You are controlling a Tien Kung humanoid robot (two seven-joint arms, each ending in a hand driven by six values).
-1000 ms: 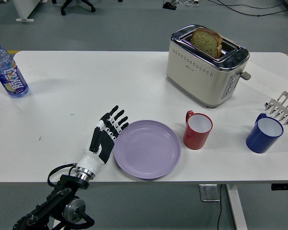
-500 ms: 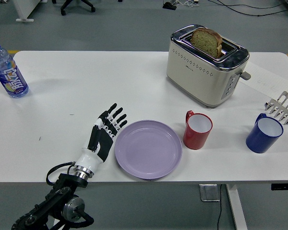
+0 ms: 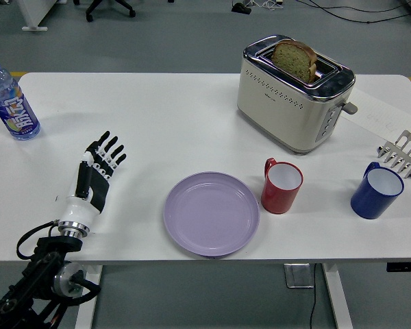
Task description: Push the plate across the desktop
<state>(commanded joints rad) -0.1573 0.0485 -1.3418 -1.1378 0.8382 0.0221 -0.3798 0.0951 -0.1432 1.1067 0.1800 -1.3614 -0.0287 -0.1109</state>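
A lilac plate (image 3: 212, 213) lies flat near the table's front edge, just left of a red mug (image 3: 281, 185). My left hand (image 3: 96, 177) hovers over the table well to the left of the plate, apart from it, with its fingers straight and spread, holding nothing. The black left arm comes up from the lower left corner. My right arm does not show.
A cream toaster (image 3: 294, 92) with a slice of bread stands at the back right. A blue mug (image 3: 377, 191) and a metal rack (image 3: 403, 152) are at the right edge. A water bottle (image 3: 11, 101) stands at the far left.
My left hand has pulled away leftward from the plate's left rim. The plate shifted slightly right early on and now rests still.
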